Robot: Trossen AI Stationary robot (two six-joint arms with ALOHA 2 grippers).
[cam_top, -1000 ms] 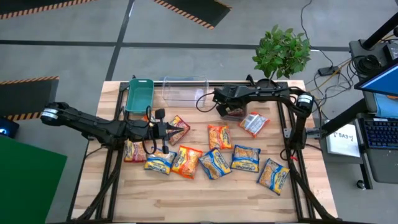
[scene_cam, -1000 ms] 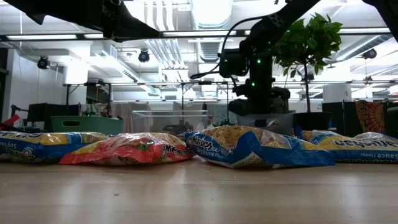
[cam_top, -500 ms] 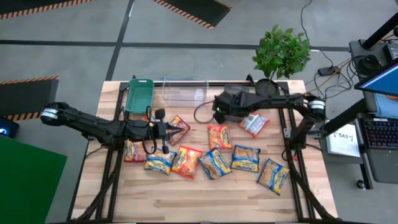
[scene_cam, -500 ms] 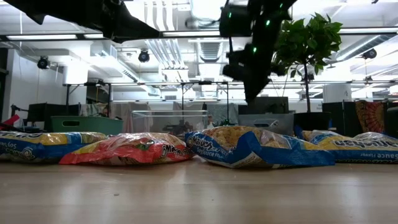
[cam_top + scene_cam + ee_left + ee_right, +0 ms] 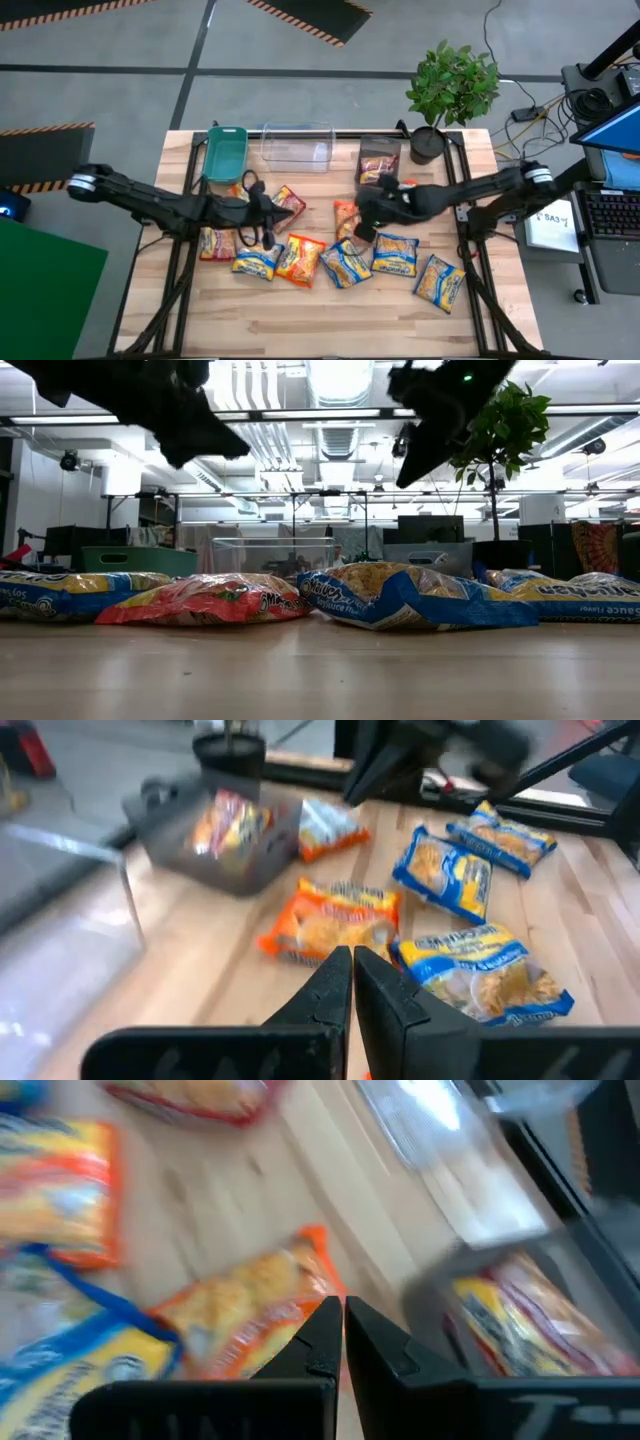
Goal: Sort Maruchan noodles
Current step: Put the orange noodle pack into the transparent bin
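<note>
Several Maruchan noodle packets lie flat on the wooden table: blue-and-yellow ones, orange ones and two red ones. One more packet lies inside the grey bin at the far edge. My left gripper hovers shut and empty above the table's middle left, beside a red packet. My right gripper hovers shut and empty over the orange packet at the table's middle.
A teal bin and a clear bin stand along the far edge left of the grey bin. A potted plant stands at the far right corner. Bare wood runs along the near edge.
My right gripper has swung away from the grey bin toward the table's near edge and risen, ending over the orange packet in the middle; a packet now shows in the grey bin. My left gripper has tipped its fingers downward, staying shut and nearly in place.
</note>
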